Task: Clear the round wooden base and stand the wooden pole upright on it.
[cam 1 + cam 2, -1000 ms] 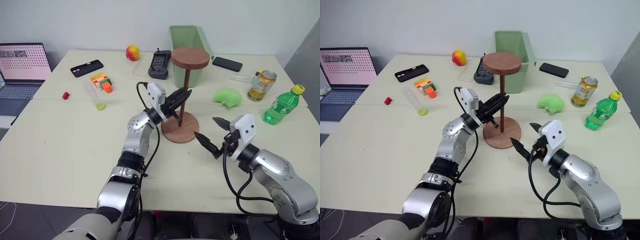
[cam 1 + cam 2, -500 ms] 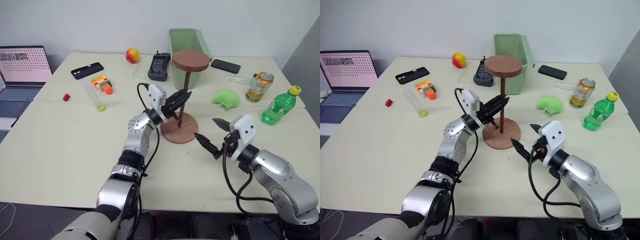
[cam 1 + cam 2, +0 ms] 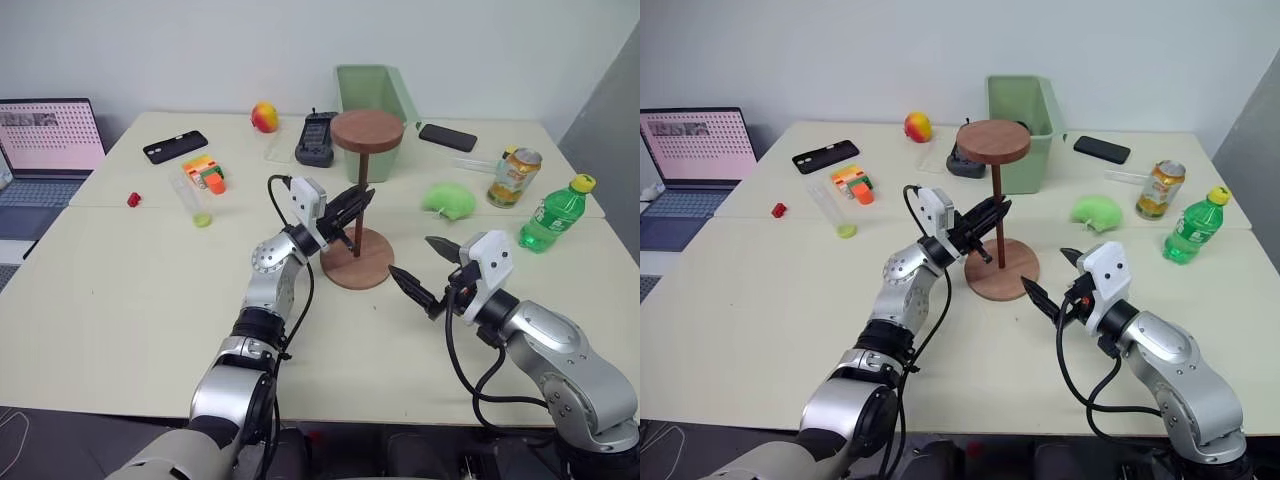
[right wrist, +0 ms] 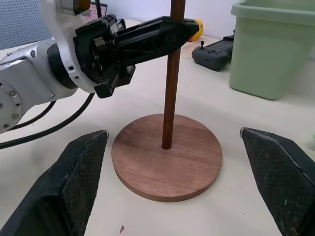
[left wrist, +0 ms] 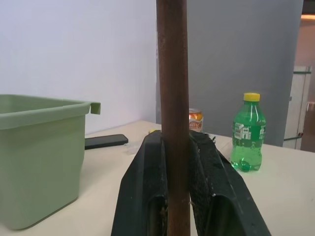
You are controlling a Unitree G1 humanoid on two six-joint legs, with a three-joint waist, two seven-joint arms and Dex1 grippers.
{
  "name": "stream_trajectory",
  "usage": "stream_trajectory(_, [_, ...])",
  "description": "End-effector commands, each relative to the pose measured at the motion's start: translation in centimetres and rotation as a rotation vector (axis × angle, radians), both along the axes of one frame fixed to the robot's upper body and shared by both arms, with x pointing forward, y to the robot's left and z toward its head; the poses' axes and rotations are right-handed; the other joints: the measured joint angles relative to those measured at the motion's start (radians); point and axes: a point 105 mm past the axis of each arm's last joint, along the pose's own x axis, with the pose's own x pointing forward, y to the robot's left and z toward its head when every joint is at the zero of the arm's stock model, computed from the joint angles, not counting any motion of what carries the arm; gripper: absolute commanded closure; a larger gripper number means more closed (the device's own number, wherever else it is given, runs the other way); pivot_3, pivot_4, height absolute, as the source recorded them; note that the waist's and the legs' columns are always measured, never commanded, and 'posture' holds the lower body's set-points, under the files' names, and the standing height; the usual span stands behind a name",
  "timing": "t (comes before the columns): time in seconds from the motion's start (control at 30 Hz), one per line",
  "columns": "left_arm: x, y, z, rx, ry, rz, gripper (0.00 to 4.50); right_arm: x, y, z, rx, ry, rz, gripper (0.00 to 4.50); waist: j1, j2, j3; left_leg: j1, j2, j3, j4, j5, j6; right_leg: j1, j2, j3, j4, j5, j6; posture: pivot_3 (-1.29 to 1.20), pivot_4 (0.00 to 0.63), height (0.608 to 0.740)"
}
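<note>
One pole: the wooden pole [image 3: 359,207] stands upright, long axis vertical, its fixed disc at the top and its bare end meeting the middle of the round wooden base [image 4: 167,156].
Base: flat on the desk [image 3: 130,290], near the middle, with nothing but the pole's foot on it.
Deciding relation: the pole's end seems to touch the base at its centre, though full seating cannot be told; the pole lies directly within the left tool, and the right tool stands off to the base's right, near but apart.
Left tool [image 3: 358,203]: jaws clamped together on the pole's shaft about halfway up, fingers [image 5: 142,187] pressing on either side of it.
Right tool [image 3: 422,268]: jaws spread wide apart, holding and touching nothing, aimed toward the base.
Nearer arm: the left, already on the pole.
Judgement: the next step is likely release; a pole off plumb could topple.
Surroundings: green bin [image 3: 372,92] behind the base; green bottle [image 3: 548,214] and can [image 3: 508,176] at far right.
</note>
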Motion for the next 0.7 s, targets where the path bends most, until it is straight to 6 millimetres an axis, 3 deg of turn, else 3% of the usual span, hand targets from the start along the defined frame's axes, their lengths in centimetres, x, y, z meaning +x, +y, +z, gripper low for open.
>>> stream_trajectory(0.03, [0.1,1.2,-5.6,0.151,0.180,0.038,4.24,-0.5,0.2,1.4,0.013,-0.058,0.014,0.00,-0.002,0.000,-0.006,0.001,0.000,0.000,-0.001,0.000,0.000,0.002,0.000,0.000,-0.001,0.000,0.000,0.00,0.150,0.740])
stream_trajectory(0.37, [0.3,2.5,-7.9,0.230,0.272,0.088,4.24,-0.5,0.2,1.6,0.015,-0.062,0.011,0.00,-0.002,-0.002,-0.014,0.015,0.001,-0.004,-0.007,0.000,0.000,0.018,0.001,-0.002,-0.011,0.000,0.001,0.00,0.150,0.740])
stream_trajectory(0.7, [-0.4,3.7,-8.5,0.258,0.319,0.060,4.24,-0.5,0.2,1.6,0.016,-0.062,0.008,0.00,-0.007,-0.001,-0.027,0.023,0.002,-0.003,-0.017,0.000,0.000,0.025,0.001,-0.001,-0.021,-0.002,0.003,0.00,0.150,0.740])
